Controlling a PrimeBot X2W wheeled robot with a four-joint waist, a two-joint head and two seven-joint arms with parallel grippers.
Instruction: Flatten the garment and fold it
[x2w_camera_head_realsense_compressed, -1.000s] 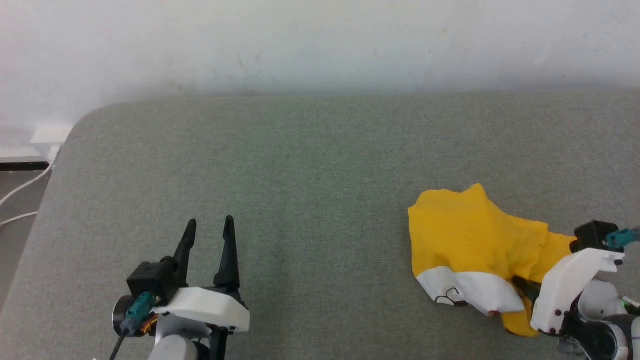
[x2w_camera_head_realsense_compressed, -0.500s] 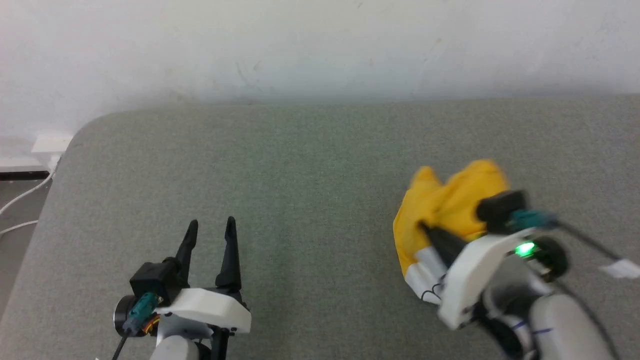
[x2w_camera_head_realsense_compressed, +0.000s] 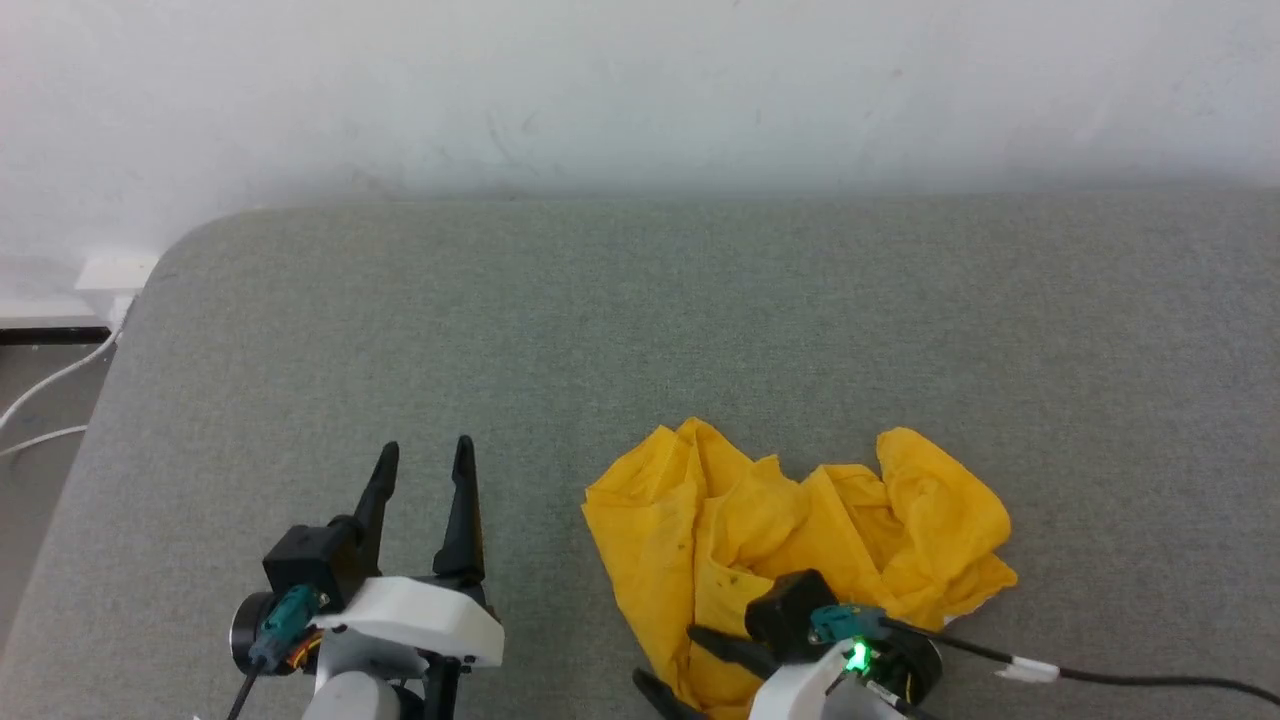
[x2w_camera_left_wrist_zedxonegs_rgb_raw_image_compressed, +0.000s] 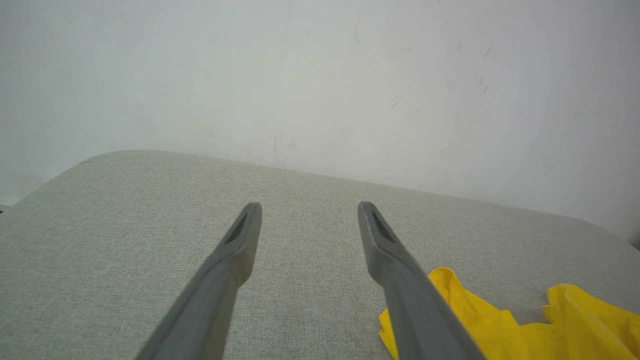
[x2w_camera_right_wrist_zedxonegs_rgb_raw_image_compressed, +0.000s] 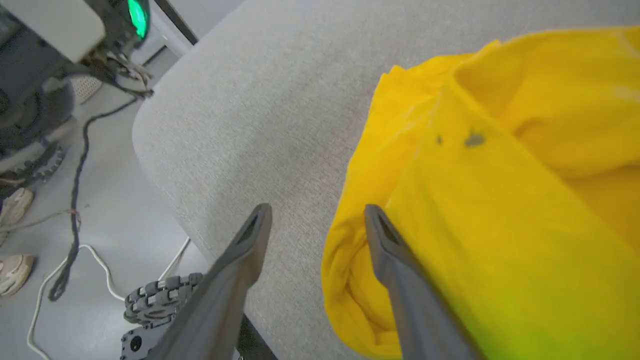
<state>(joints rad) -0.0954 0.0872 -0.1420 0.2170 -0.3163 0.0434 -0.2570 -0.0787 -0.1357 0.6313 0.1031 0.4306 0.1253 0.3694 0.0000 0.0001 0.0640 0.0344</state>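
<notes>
Head view shows you a grey fabric surface (x2w_camera_head_realsense_compressed: 600, 320) against a white wall (x2w_camera_head_realsense_compressed: 640, 90), the garment (x2w_camera_head_realsense_compressed: 800, 530) crumpled at its near edge, right of centre. Left gripper (x2w_camera_head_realsense_compressed: 425, 450) and right gripper (x2w_camera_head_realsense_compressed: 665, 655) both gape wide, gripping nothing; the right one reaches over the yellow cloth.

Garment (x2w_camera_head_realsense_compressed: 800, 530) now centre instead of far right, white print hidden; right gripper (x2w_camera_head_realsense_compressed: 668, 656) jaws apart, grip gone.
</notes>
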